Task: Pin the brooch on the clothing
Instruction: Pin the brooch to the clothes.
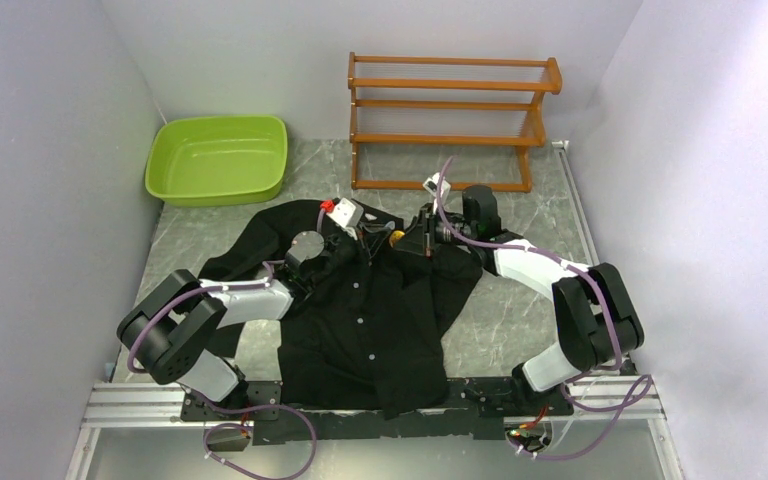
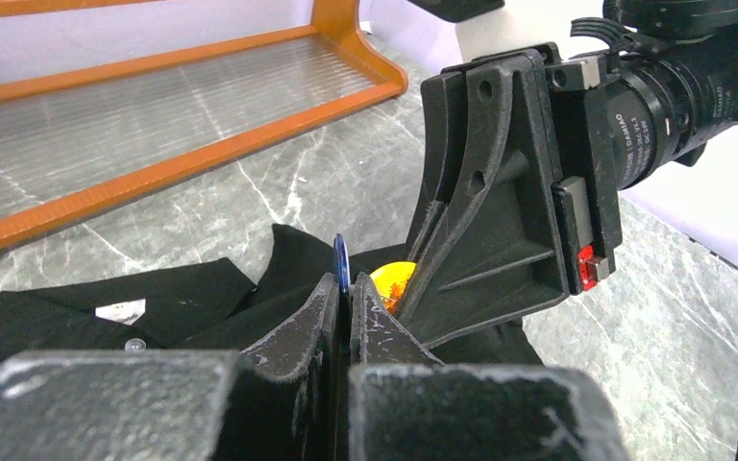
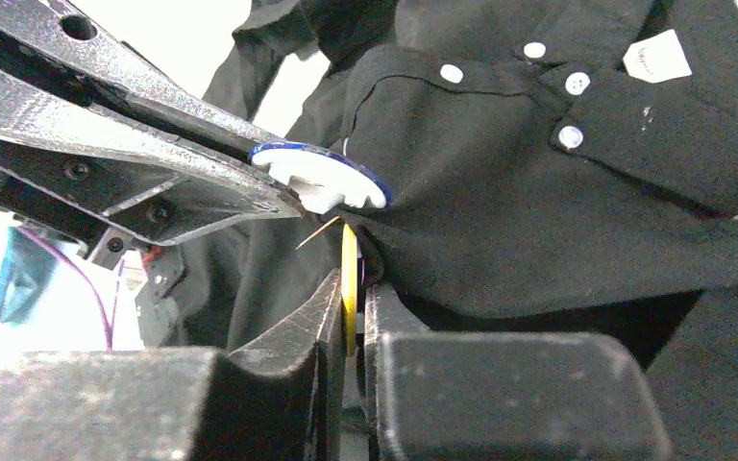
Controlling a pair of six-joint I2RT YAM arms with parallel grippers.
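Seen from above, both arms reach forward and bend inward, so the left gripper [image 1: 379, 238] and the right gripper [image 1: 411, 240] meet tip to tip over the collar end of the black shirt [image 1: 360, 325]. The shirt lies spread on the table [image 1: 505, 310], with its cloth near the collar pulled up to the grippers. The orange brooch [image 1: 397, 237] shows as a tiny bright dot between the two grippers.

In the left wrist view, the left fingers are pressed together on a thin blue disc [image 2: 340, 257] standing edge-on. The shiny round orange brooch sits right behind it, against the right gripper's black finger. The shirt's white label [image 2: 120, 310] is lower left.

In the right wrist view, the right fingers pinch the brooch edge-on right at the shirt fabric. The blue-rimmed disc is just above it, held by the left fingers near the white buttons [image 3: 452, 73].
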